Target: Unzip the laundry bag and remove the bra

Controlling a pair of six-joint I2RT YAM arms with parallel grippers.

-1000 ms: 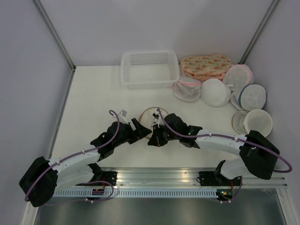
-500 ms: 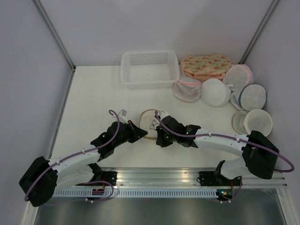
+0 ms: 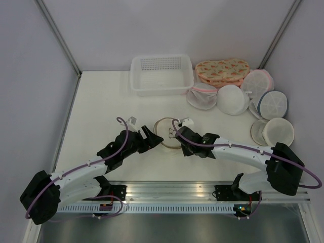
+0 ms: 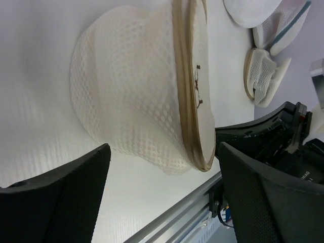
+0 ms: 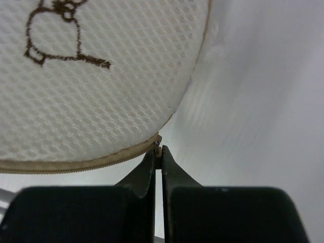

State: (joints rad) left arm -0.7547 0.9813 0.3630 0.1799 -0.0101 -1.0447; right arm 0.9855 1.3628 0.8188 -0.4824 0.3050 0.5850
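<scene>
Bag [image 3: 165, 132] sits between the two grippers, looks zipped (bra not visible, presumably inside). Right gripper [image 5: 158, 152] is pressed together right at the tan rim [image 5: 76, 163], with the bag lying up and left of it. Can't tell if it's pinching anything. Left gripper [image 4: 162, 152] is spread wide, bag just ahead.

We look down from above and behind the arm bases over the whole table [image 3: 101, 101]. Our left wrist camera sits low and close, facing the laundry bag [image 4: 131, 96], shared by all three views, side-on past the left end effector [image 4: 163, 147]. The right wrist camera looks even closer at that bag's rim, beyond the right end effector [image 5: 158, 152].
</scene>
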